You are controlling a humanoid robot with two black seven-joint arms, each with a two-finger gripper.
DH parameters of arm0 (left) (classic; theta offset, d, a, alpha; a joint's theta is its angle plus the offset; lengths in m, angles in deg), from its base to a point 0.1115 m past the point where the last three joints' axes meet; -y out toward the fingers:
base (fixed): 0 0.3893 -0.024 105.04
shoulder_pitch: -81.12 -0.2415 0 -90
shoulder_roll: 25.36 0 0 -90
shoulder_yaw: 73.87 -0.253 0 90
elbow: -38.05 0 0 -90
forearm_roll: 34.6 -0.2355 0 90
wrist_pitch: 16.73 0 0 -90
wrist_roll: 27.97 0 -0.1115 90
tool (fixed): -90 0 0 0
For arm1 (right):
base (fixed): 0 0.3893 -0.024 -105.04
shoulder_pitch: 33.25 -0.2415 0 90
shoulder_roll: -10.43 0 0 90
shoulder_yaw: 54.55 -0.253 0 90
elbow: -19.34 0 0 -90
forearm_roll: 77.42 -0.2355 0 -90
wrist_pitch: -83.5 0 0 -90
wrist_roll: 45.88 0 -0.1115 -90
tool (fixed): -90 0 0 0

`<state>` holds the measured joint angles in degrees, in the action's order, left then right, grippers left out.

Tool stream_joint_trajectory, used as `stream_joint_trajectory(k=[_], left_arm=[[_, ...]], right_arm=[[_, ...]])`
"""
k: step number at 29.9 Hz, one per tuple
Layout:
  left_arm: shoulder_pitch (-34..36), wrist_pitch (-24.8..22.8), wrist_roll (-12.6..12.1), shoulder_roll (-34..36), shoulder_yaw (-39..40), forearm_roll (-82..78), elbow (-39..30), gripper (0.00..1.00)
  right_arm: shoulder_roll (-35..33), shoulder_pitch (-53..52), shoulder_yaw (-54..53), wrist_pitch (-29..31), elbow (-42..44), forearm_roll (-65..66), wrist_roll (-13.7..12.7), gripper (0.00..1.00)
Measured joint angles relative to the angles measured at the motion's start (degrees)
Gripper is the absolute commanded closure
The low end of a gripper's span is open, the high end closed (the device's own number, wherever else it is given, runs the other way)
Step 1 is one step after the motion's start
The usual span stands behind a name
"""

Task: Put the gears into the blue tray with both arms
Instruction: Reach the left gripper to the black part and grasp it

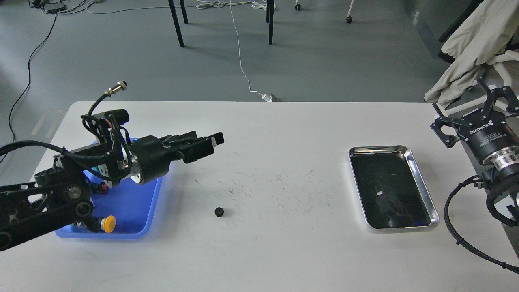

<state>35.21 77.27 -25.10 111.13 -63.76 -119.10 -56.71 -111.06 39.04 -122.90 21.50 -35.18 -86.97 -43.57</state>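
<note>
One small black gear [219,211] lies on the white table, between the two trays. The blue tray [136,211] sits at the left, and my left arm crosses over it and hides most of what it holds. My left gripper [209,147] reaches out past the tray's right rim, pointing right, up and to the left of the gear. Its fingers overlap from this side, so their gap does not show. My right gripper [470,107] is at the far right edge beyond the table, open with its claws spread and nothing in them.
A shiny steel tray [421,184] lies on the right side of the table. A yellow-capped push-button [108,223] shows in the blue tray's near part. Table legs and cables are on the floor behind. White cloth hangs on a chair at the upper right.
</note>
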Motion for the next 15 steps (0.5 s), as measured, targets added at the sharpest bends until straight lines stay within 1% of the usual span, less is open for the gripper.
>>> stream_joint_trajectory(k=[4, 7, 10, 15], left_arm=[[-4.6, 1.2, -1.3, -5.0, -0.2, -22.8, 2.0, 0.04], [-7.5, 1.5, -1.5, -7.9, 0.0, -31.4, 4.4, 0.05], [-10.6, 2.2, -1.2, -9.0, 0.3, -37.8, 7.2, 0.05], [-13.3, 2.7, -0.9, -10.4, 0.6, -40.4, 8.9, 0.06]], right_arm=[[0.7, -0.1, 0.1, 0.0, 0.9, 0.0, 0.1, 0.02], [0.9, -0.6, 0.3, 0.0, 1.0, 0.0, 0.1, 0.02], [1.0, -1.2, 0.4, 0.0, 1.0, 0.0, 0.1, 0.02], [1.0, -1.8, 0.5, 0.0, 0.9, 0.0, 0.1, 0.02]])
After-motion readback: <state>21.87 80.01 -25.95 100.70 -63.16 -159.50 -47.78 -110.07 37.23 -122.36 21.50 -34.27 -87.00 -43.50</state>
